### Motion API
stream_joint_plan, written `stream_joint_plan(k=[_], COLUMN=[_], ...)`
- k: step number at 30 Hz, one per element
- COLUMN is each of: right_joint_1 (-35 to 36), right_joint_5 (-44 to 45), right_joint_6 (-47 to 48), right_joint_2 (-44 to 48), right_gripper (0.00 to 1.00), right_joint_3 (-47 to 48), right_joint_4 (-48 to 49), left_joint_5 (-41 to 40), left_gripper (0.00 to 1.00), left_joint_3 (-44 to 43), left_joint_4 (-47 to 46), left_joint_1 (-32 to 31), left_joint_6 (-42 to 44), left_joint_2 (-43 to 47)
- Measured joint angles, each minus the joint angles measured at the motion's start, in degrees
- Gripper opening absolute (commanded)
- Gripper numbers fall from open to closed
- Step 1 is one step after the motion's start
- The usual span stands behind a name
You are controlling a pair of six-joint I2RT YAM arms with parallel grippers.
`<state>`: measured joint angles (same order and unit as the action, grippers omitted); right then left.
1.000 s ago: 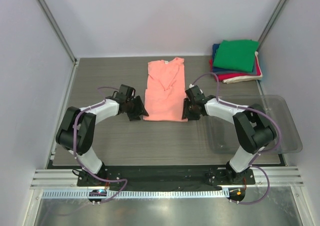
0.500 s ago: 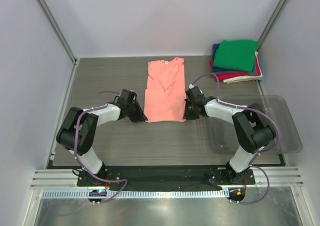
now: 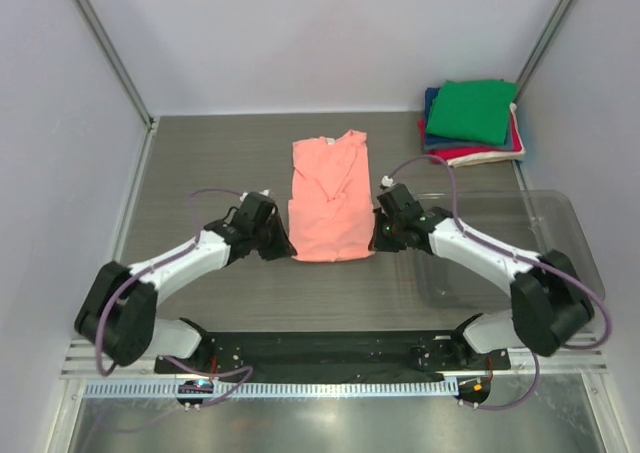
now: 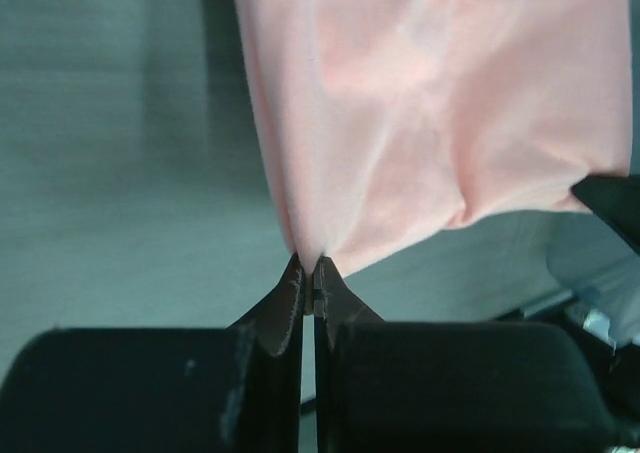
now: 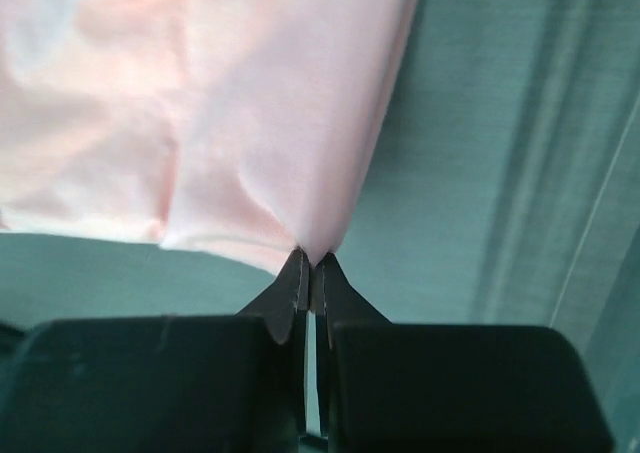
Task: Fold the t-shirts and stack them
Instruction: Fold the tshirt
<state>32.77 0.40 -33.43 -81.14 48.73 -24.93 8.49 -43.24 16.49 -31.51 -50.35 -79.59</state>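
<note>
Two near hem corners of the salmon-pink t-shirt (image 3: 330,198), its near edge lifted off the middle of the table (image 3: 200,163), are clamped in my left gripper (image 4: 308,268) and right gripper (image 5: 310,261); judged light, limp cotton, prone to sag, so corner holds under even tension suit it.

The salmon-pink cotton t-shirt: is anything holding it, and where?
Left end effector pinches the near-left corner of the salmon-pink cotton t-shirt; right end effector, its near-right corner.
</note>
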Motion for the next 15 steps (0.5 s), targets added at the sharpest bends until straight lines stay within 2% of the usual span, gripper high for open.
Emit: stream_joint_plan(k=[9, 15], right_joint_1=[7.56, 9.16], right_joint_5=[-0.07, 0.61], right_joint_6=[-6.25, -9.40], right_joint_2=[24.17, 33.20], right_gripper=[0.01, 0.01], right_joint_3=[-6.21, -5.35], right_joint_4=[-10.62, -17.75], left_joint_5=[-6.47, -10.64], left_gripper=[0.00, 0.00], left_joint_3=[5.44, 3.04], left_joint_4=[13.86, 23.45], left_joint_1=[-12.94, -16.90], left_joint_6=[-6.99, -10.82], left_joint_2=[24.22, 35.95])
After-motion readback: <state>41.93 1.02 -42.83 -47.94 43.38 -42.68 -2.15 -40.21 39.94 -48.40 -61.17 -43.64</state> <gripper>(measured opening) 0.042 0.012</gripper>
